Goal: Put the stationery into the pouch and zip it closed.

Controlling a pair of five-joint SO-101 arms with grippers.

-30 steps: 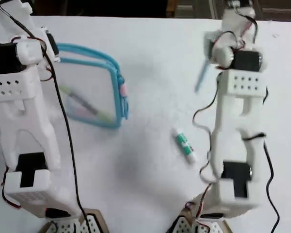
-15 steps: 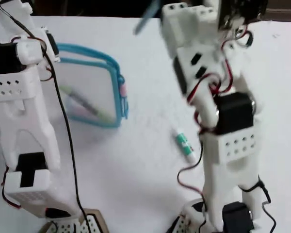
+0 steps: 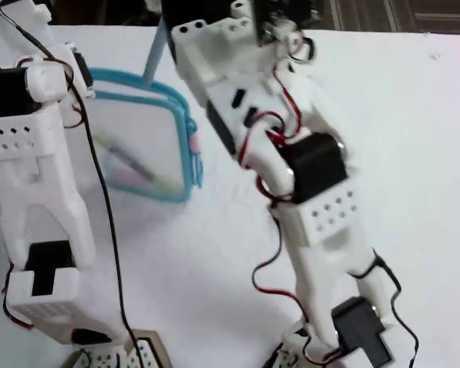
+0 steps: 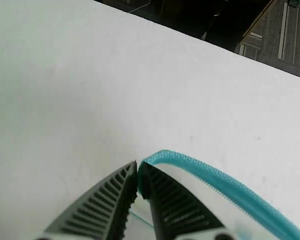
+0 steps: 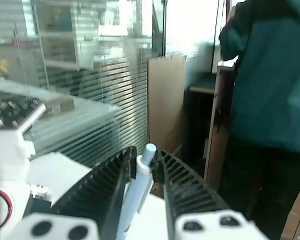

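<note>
We see a white worktop, plain but for a faint mark near its far right corner. Beyond its far edge the room is dark, with brown wooden panelling behind the right corner. Farther off we see slatted window blinds, a brown board standing upright just beside them, and shelves holding pale boxes behind glass.
</note>
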